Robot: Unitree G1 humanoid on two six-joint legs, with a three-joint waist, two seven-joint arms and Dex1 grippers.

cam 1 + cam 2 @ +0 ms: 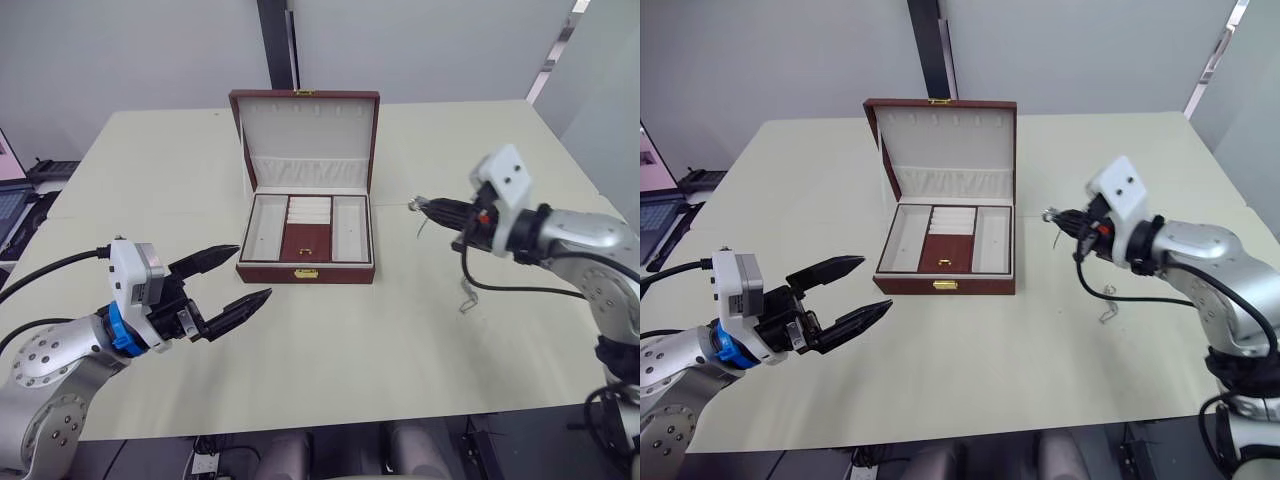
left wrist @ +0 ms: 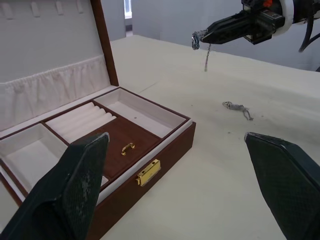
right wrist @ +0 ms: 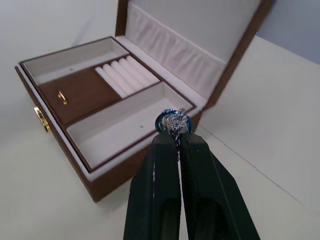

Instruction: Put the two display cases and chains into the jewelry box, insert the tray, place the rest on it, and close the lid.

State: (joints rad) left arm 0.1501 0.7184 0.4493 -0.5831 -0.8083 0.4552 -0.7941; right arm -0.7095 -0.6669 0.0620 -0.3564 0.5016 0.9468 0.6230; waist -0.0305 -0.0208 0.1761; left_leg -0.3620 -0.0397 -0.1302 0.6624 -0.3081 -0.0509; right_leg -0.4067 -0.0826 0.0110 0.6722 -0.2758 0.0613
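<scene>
One silvery jewellery piece [image 3: 173, 121], a small clump trailing a thin chain, is pinched at the tips of the right gripper [image 3: 173, 139], whose fingers are pressed together on it, and it hangs above the table [image 1: 330, 350] just to the right of the jewelry box [image 1: 306, 272]. A second small silvery piece [image 2: 237, 107] lies loose on the table in front of that gripper, well apart from the box. The box sits at the middle of the table with its lid [image 1: 308, 138] standing upright and the tray already seated inside, showing cream compartments, ring rolls and a brown cover with a small gold handle. The left gripper [image 1: 228, 277] hovers near the box's front left corner with its fingers spread wide, holding and touching nothing. The risk from here seems to lie in the thin grip: only the clump is caught at the very fingertips, so a quick swing toward the right compartment could shake it free short of the rim. The dangling chain could also drag over or snag on the box's edge and end up draped outside it.
</scene>
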